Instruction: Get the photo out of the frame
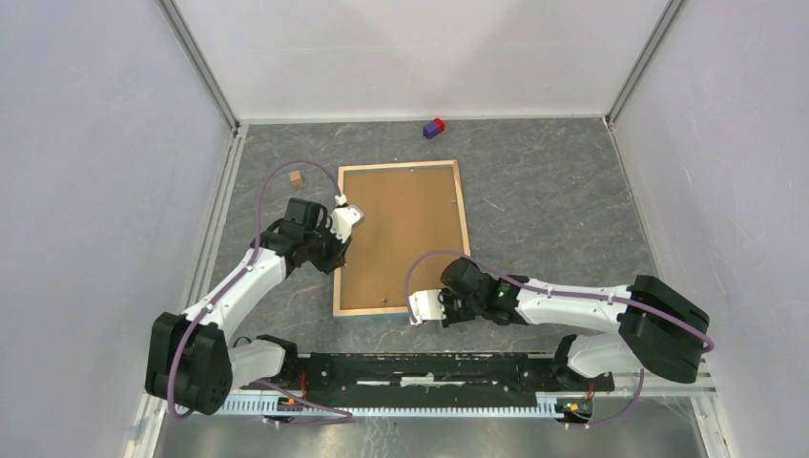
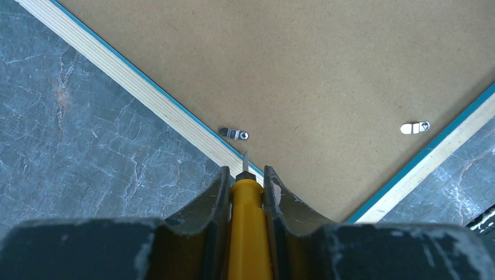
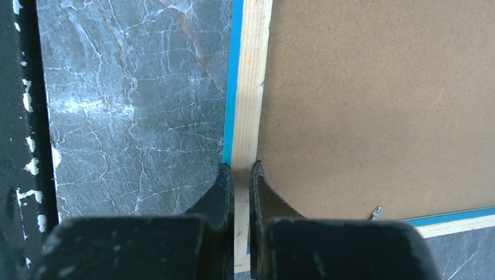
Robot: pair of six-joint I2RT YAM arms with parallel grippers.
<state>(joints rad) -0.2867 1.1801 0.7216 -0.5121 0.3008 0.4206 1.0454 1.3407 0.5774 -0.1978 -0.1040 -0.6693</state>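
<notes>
Frame [image 1: 401, 239] rim between right fingers [image 3: 217, 189]; left fingers [image 2: 213, 198] hold screwdriver [image 2: 248, 227].

I see a grey marbled table [image 1: 553, 191] inside white walls [image 1: 420, 48]. A small purple-and-red block [image 1: 434, 128] sits near the far edge, with a small tan cube [image 1: 297, 177] well apart to its left. My left wrist view shows a yellow-handled tool [image 2: 250, 233] with a thin metal tip, up close.

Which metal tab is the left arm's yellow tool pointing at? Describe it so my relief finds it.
The frame lies back-up on the table. By its wood rim at the left gripper, a metal tab lies ahead of the yellow tool. It is the darker one along that rim; the brighter tab sits by the adjoining rim.
</notes>
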